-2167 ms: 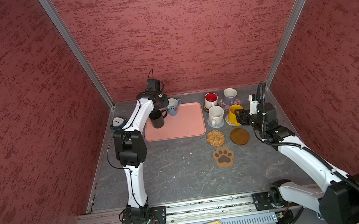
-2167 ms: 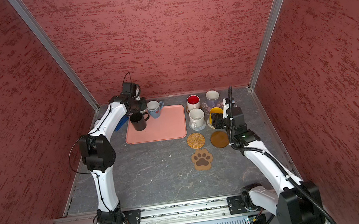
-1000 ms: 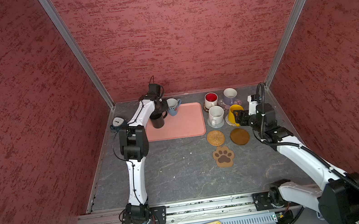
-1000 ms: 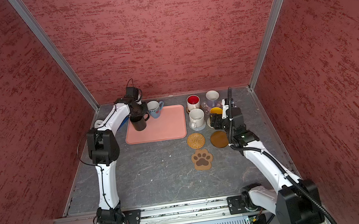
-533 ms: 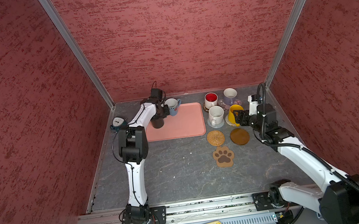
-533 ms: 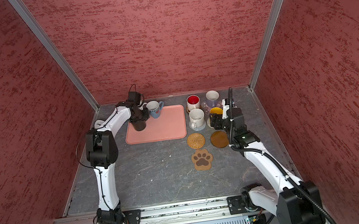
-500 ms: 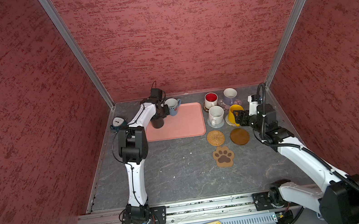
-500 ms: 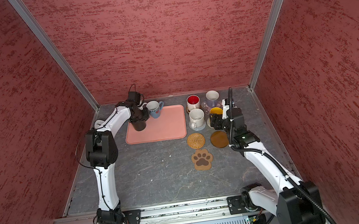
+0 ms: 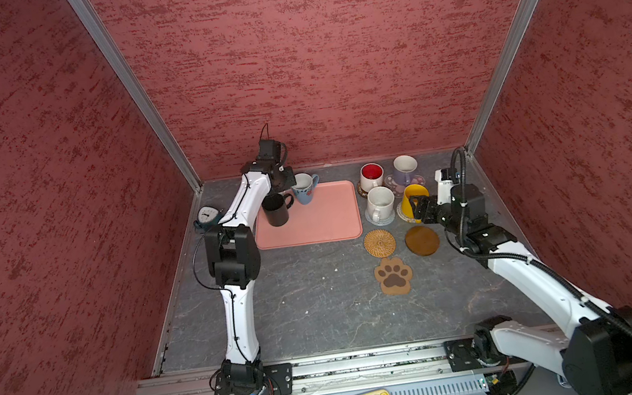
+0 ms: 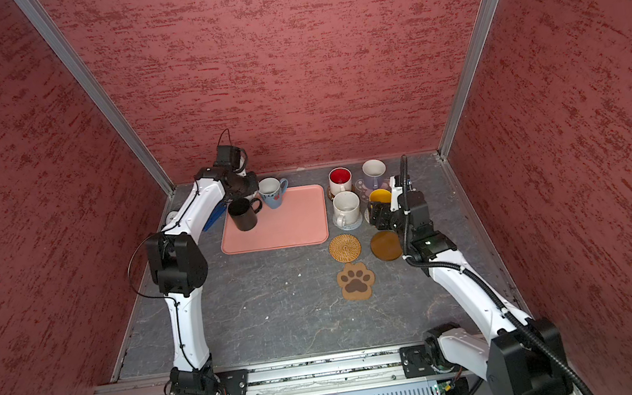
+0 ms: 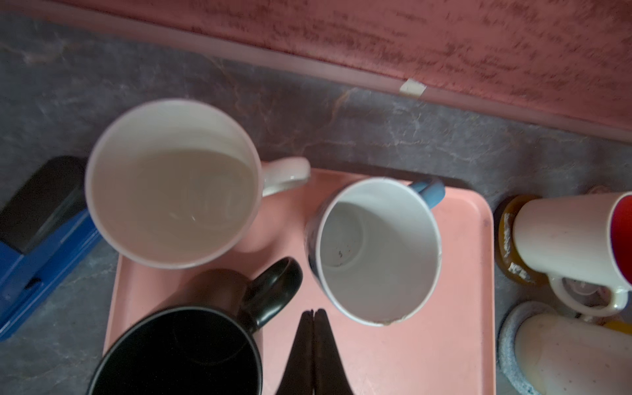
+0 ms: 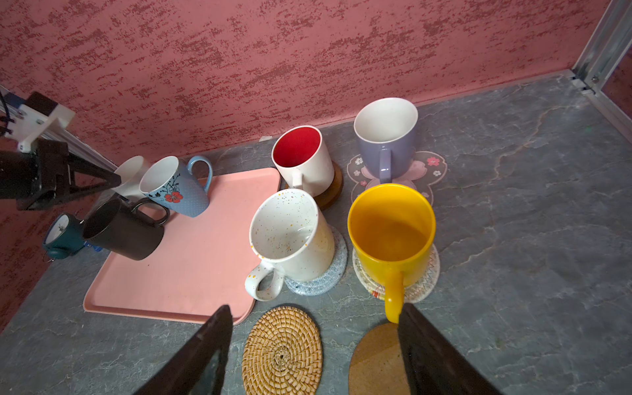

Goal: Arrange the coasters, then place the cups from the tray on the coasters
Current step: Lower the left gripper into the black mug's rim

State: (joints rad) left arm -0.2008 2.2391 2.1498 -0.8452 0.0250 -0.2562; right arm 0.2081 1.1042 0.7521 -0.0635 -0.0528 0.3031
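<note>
At the far left of the worktop [image 9: 322,315] a small clock [image 9: 207,214] stands just beside the tray [image 9: 326,222]. The left claw [image 11: 313,313] hangs above the tray's far left corner, its fingers pressed together and holding nothing. In the left wrist view it sits between the black mug's [image 9: 275,210] handle and the light blue mug [image 9: 304,188]. The plain white mug [image 11: 171,181] is at that same corner, hidden by the arm in both top views. These three mugs are on the tray. Right of the tray, the red-lined white mug [image 9: 371,176] stands on an amber-brown disc [image 12: 337,186] and the lavender mug [image 9: 404,169] on the pink flower coaster [image 12: 431,167]. Nearer, the speckled white mug [image 9: 380,203] sits on the grey crochet coaster [image 12: 321,284] and the yellow mug [image 9: 413,197] on the beige woven coaster [image 12: 424,284]. The tan rattan coaster [image 9: 379,243], the second amber-brown disc [image 9: 422,240] and the paw-print coaster [image 9: 393,275] lie bare. The right claw [image 12: 314,307] is spread wide and empty, with the yellow mug's handle just beside one finger.
</note>
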